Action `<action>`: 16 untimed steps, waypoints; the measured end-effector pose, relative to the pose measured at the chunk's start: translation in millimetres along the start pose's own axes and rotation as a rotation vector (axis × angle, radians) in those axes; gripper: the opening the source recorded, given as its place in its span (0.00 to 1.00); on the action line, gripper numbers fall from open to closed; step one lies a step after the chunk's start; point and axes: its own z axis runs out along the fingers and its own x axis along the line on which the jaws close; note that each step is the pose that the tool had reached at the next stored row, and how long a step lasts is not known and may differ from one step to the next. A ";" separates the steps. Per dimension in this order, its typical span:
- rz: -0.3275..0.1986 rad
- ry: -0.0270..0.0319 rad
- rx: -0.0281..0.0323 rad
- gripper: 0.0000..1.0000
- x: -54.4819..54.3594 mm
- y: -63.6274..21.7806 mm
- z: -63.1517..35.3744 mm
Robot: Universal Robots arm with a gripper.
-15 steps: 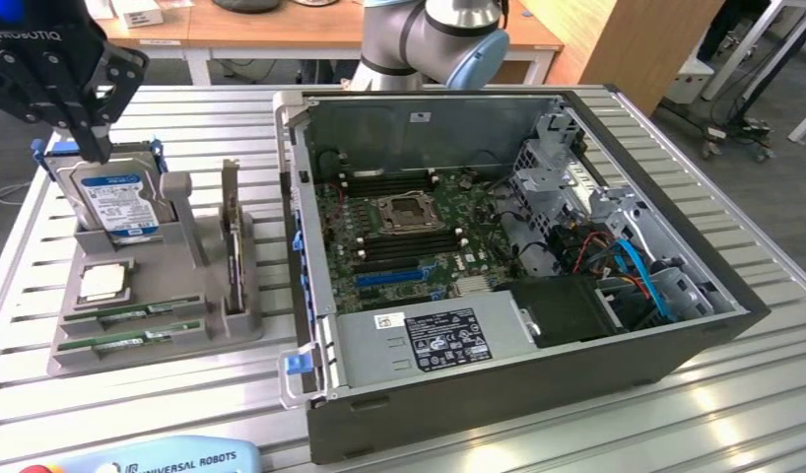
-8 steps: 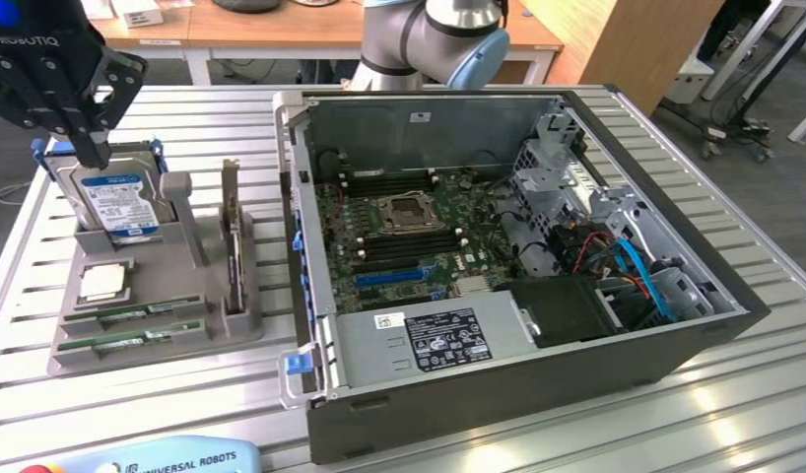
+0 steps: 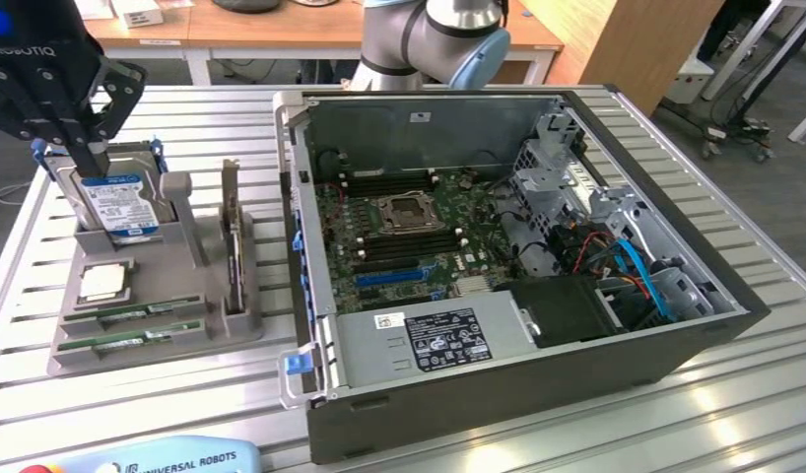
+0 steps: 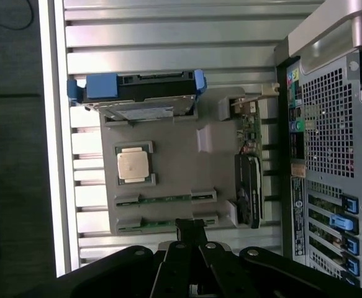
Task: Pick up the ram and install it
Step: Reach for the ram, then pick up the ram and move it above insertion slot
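Closed gripper (image 4: 191, 226) above grey tray (image 4: 174, 167) with ram (image 4: 165, 199)

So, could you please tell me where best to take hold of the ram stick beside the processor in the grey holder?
Probably mid-length, from straight above, pinching its two flat faces. The ram stick stands on edge in a slot of the grey holder, so only its long top edge is exposed, and raised blocks hold both ends.

Hard drive (image 3: 118, 202) stands upright in grey holder (image 3: 182, 258).
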 end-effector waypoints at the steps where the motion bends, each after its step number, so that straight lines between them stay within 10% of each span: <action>1: 0.000 0.0001 0.0000 0.10 -0.2 -1.0 -0.1; 16: 0.000 0.0000 0.0000 0.10 -0.7 -5.3 -0.2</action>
